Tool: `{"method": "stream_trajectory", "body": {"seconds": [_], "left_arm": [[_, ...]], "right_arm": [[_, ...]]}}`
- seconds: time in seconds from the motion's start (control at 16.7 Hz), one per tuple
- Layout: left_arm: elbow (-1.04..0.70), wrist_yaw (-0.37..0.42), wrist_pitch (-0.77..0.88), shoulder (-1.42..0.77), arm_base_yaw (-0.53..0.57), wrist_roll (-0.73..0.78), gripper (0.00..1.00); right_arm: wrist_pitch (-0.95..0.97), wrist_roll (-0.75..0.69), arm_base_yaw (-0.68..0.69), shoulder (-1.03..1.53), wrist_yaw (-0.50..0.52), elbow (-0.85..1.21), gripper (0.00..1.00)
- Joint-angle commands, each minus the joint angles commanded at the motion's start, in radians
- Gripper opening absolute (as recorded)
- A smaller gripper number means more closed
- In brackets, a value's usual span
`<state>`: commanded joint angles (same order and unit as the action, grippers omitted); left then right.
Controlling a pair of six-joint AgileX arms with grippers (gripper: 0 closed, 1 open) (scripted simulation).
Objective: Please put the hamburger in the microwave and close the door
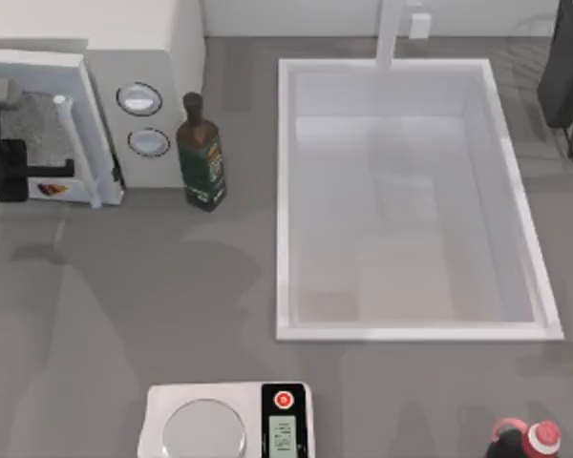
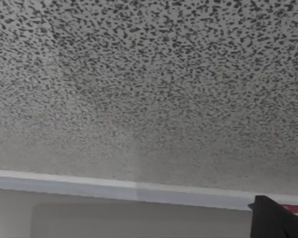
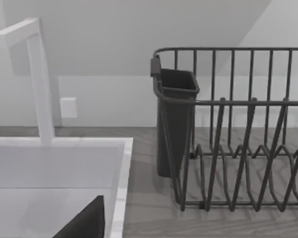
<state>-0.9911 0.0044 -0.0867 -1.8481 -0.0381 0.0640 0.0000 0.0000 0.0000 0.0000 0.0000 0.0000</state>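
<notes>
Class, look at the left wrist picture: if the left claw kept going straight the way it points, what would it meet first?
Most likely the door's speckled grey window, which lies directly ahead of the left claw and looks very near.

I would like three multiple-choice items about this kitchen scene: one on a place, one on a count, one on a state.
1. Where is the left hand?
A at the microwave door
B over the sink
C on the scale
2. How many round dials has the microwave?
A one
B two
C four
3. How is the oil bottle?
A lying flat
B upright
C upside down

Answers: A, it is against the speckled window; B, two show on the panel; B, it stands cap up beside the microwave.
</notes>
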Motion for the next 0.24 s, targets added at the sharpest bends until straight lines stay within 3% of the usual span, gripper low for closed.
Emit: {"method": "stream_trajectory", "body": {"seconds": [0.24], "left_arm": [[-0.082,-0.005,0.005,-0.074,0.005,-0.005,0.00]], "right_arm": [[0.000,0.000,0.000,0.000,0.000,0.000,1.00]]}}
